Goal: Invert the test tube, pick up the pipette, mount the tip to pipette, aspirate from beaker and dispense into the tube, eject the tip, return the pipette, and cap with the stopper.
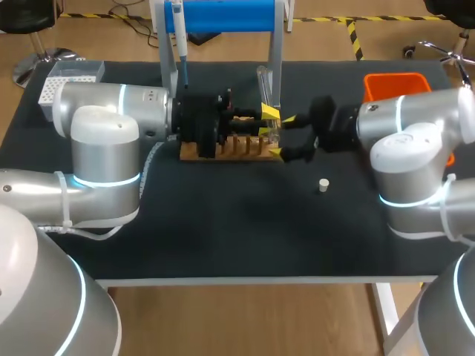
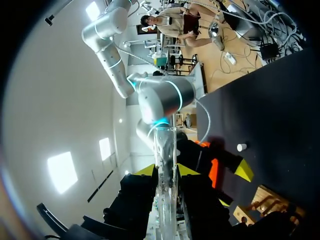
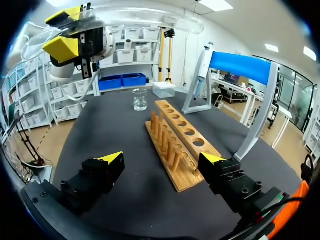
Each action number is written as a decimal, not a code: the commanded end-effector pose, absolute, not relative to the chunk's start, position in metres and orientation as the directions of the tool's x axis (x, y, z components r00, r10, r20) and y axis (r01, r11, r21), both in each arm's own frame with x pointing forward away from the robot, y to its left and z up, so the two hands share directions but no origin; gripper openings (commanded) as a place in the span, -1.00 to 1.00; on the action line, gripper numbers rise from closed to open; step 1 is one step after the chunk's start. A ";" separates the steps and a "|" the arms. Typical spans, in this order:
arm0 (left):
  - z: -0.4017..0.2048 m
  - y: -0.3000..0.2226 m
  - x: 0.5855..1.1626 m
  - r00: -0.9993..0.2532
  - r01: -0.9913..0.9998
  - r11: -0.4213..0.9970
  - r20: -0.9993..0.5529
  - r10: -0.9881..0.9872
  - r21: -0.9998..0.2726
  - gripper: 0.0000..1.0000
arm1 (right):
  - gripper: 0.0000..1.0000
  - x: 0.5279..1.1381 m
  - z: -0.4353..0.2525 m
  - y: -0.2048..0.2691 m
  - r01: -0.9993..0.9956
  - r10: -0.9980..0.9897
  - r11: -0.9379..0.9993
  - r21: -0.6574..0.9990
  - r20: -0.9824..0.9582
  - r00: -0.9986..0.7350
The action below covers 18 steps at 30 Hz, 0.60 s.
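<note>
My left gripper (image 1: 272,113) is shut on a clear glass test tube (image 1: 265,87) above the right end of the wooden rack (image 1: 241,147). In the left wrist view the tube (image 2: 165,150) runs out between the yellow fingertips (image 2: 145,170) of the gripper (image 2: 166,171). My right gripper (image 1: 285,136) stands open just right of the tube, and its jaws (image 3: 162,160) hold nothing. From the right wrist, the tube (image 3: 130,21) lies nearly level, high above the rack (image 3: 181,145). The pipette (image 1: 178,37) hangs on the blue stand (image 1: 223,15). A white stopper (image 1: 323,185) sits on the mat. The beaker (image 3: 140,99) stands beyond the rack.
An orange bin (image 1: 395,85) stands at the back right and a white tip box (image 1: 70,78) at the back left. The blue stand's legs rise right behind the rack. The black mat (image 1: 245,230) spreads in front of the rack.
</note>
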<state>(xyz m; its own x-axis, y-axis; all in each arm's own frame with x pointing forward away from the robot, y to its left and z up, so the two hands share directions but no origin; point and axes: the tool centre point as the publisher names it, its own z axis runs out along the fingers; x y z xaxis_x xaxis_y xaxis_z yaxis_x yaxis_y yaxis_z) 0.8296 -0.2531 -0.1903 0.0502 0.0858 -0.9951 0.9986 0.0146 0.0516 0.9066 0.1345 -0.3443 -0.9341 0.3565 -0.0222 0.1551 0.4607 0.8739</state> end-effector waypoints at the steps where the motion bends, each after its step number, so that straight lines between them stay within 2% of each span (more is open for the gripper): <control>1: -0.190 -0.253 0.831 0.050 0.999 0.010 -0.995 0.087 0.051 -1.00 | 1.00 0.908 -0.345 0.133 0.146 0.322 0.469 0.871 -0.015 -0.946; 18: -0.190 -0.253 0.831 0.050 0.999 0.010 -0.995 0.087 0.051 -1.00 | 1.00 0.905 -0.345 0.133 0.135 0.315 0.472 0.871 -0.024 -0.949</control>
<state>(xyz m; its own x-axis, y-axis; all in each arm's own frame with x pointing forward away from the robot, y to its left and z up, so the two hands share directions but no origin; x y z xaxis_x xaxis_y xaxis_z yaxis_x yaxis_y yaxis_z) 0.8296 -0.2531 -0.1903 0.0502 0.0857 -0.9951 0.9986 0.0145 0.0516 0.9052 0.1342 -0.3450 -0.9482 0.3168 -0.0239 0.1361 0.4731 0.8705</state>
